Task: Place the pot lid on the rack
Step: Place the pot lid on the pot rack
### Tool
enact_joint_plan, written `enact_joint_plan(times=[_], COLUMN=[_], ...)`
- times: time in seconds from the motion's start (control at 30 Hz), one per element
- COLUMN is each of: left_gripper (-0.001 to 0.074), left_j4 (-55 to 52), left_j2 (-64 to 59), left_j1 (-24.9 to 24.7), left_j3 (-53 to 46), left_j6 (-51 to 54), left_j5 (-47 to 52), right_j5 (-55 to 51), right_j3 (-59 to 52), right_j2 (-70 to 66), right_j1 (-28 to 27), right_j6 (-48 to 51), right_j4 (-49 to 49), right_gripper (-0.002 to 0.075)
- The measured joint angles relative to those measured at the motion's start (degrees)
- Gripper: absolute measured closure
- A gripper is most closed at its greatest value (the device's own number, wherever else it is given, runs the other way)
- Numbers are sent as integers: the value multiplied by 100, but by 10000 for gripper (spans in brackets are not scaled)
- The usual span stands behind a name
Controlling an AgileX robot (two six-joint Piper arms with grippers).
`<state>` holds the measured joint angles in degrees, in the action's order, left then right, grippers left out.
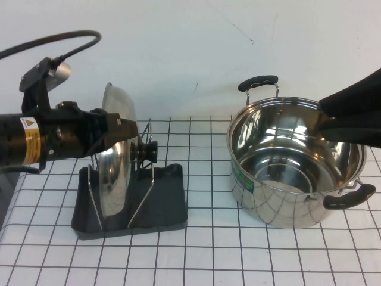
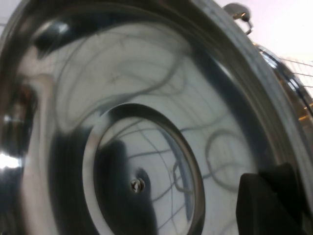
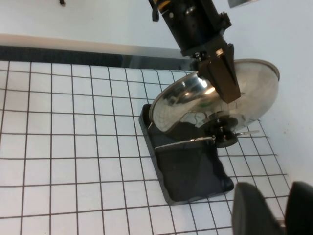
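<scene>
Left claw [image 1: 122,128] grips pot lid [image 1: 116,170] upright in rack [image 1: 161,202]; right claw [image 3: 271,208] partly open above pot [image 1: 292,161].

A white tabletop [image 1: 196,262] ruled with a thin black grid meets a plain pale wall [image 1: 196,42]. A dark strip [image 3: 73,53] runs along their junction, possibly the tabletop's edge. Light is even and soft.

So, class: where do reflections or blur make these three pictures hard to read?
High view: the pot mirrors the grid. Left wrist view: the pot lid, held on the rack by the left gripper, fills the frame with warped reflections. Right wrist view: the right gripper is blurred.
</scene>
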<state>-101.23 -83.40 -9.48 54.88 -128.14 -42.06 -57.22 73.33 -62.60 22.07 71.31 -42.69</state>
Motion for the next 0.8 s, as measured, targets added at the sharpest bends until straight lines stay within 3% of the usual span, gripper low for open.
enact_joint_plan(times=[0.3, 0.53, 0.63, 0.8], left_gripper=[651, 280, 228, 212], left_j4=[0, 0, 0, 0], left_j2=[0, 0, 0, 173], left_j1=[0, 0, 0, 0], left_j3=[-148, -148, -148, -148], left_j6=[-89, -89, -70, -70], left_j5=[210, 217, 193, 214], right_j5=[0, -61, -70, -86], right_j3=[0, 0, 0, 0], right_j2=[0, 0, 0, 0], right_j1=[0, 0, 0, 0], right_j6=[-13, -42, -57, -145], right_j4=[0, -11, -20, -20], right_gripper=[561, 561, 575, 647])
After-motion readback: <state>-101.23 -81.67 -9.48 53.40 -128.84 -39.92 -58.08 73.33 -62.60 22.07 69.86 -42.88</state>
